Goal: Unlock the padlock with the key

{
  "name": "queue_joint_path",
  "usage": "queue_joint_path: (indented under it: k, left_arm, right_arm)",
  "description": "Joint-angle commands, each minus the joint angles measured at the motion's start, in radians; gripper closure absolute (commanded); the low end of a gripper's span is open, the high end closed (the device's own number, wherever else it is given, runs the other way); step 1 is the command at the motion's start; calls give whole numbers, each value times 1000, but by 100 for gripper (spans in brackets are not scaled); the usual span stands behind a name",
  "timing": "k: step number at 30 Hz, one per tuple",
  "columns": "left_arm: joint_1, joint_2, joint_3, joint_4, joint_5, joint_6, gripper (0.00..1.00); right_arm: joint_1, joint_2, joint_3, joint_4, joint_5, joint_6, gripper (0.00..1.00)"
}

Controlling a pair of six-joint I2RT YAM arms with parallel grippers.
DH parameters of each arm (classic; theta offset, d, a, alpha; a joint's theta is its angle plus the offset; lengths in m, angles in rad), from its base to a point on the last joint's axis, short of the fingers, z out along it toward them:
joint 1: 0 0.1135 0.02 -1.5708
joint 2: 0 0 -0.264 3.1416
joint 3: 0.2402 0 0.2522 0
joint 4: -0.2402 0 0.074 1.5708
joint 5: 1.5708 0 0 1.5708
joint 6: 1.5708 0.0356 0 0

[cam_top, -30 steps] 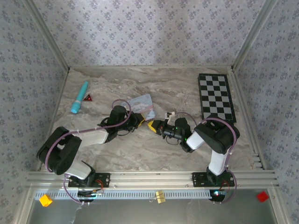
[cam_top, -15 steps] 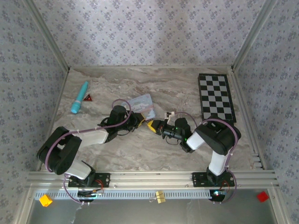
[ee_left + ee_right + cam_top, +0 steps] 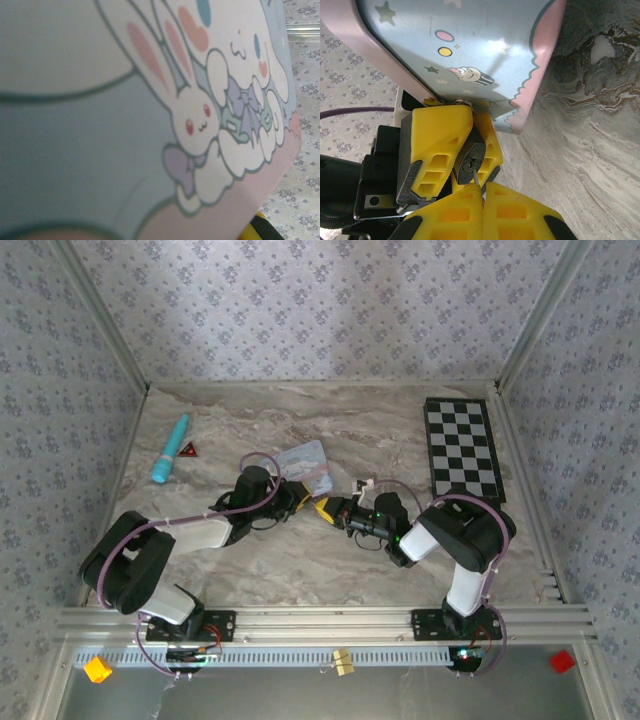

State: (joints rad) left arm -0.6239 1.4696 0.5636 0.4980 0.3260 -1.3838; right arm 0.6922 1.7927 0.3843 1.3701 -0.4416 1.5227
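Note:
The padlock [image 3: 470, 161] is a small dark block clamped between the yellow fingers [image 3: 440, 140] of my left gripper [image 3: 303, 500], its keyhole facing my right wrist camera. My right gripper [image 3: 482, 187] is shut on the key [image 3: 476, 177], whose thin metal blade reaches the keyhole. In the top view the two grippers meet tip to tip at mid-table, the right gripper [image 3: 326, 508] just right of the left one. The padlock's shackle is hidden behind my left gripper's fingers, and the pale blue cartoon tin [image 3: 470, 40] lies just beyond it.
The cartoon tin [image 3: 305, 462] lies just behind the grippers and is very close in the left wrist view [image 3: 100, 125]. A teal tube [image 3: 170, 448] and a small red-and-black triangle [image 3: 187, 449] lie at the far left. A checkerboard mat [image 3: 463, 448] lies at the far right.

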Motion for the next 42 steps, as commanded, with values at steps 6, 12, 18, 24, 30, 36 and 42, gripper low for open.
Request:
queue_joint_path:
  k: [6,12,18,24,30,36,42]
  left_arm:
    - [-32,-64,-4,60,13,-24,100]
    - [-35,-79,-19,73,7,-27,100]
    - [-49,-73,-19,113,6,-28,100]
    - [-55,-62,-14,129,11,-29,100]
    - [-67,-39,-7,161,16,-45,100]
    - [-87,-33,9,162,12,-51,100]
    - [-92,-23,13,169,15,-52,100]
  right_arm:
    - [-9,-28,8,27,35,-1,100]
    - [-22,-26,-3,27,52,23,100]
    - [-16,-14,21,27,50,42,100]
    - [-18,-20,23,27,49,49,100]
    - [-8,-12,63,27,29,54,100]
    - [5,-13,102,27,5,49,100]
    - [12,-13,108,27,0,45,100]
